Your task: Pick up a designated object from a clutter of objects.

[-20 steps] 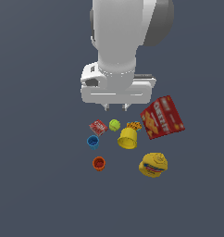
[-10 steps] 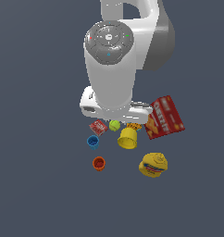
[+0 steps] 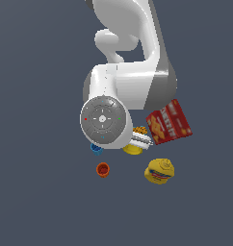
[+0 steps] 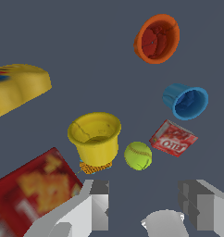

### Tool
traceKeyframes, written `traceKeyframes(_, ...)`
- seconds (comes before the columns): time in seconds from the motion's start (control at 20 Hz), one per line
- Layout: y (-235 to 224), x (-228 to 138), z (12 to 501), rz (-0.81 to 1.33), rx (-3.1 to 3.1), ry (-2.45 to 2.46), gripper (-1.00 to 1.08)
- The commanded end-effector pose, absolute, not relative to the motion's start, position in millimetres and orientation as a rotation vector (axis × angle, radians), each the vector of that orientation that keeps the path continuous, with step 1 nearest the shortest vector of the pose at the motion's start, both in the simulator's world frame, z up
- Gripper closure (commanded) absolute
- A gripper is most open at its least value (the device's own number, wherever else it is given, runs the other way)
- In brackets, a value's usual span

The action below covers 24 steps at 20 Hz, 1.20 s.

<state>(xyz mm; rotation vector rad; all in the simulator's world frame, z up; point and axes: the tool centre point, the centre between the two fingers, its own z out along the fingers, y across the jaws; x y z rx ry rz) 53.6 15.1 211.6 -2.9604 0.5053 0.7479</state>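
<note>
A white robot arm [image 3: 123, 81] leans low over a dark grey tabletop [image 3: 36, 192], hiding part of a small cluster of items in the exterior view. In the wrist view, the gripper [image 4: 144, 203] is open, its two grey fingers [image 4: 99, 199] spread apart with nothing between them, above the items.

The plain yellow cup [image 4: 95, 137] lies on its side with its wide rim open. It touches a tiny orange piece [image 4: 95, 167] at its base. Just beside it lies a yellow-green ball [image 4: 138, 155], then a small red box [image 4: 173, 139] with white lettering. A blue cup [image 4: 186, 101] and an orange cup [image 4: 156, 38] sit apart from each other, with bare tabletop between them.

A red cracker box [image 4: 33, 192] with blurred yellow print lies near the yellow cup. A yellow bottle [image 3: 160, 171] with a blue and red label, unreadable, sits well apart from the others. Open tabletop surrounds the whole cluster.
</note>
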Motion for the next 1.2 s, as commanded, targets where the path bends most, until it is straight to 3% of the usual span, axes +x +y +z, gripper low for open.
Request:
traceKeyframes(0.0, 15.9, 54.6, 197.6, 0.838, -2.929, 0.558, -0.2)
traceKeyframes(0.7, 20.2, 44.3, 122.4, 1.317, -2.731, 0.795, -0.2)
traceKeyframes(1.15, 21.7, 33.2, 94.8, 1.501, -2.644, 0.865, -0.2)
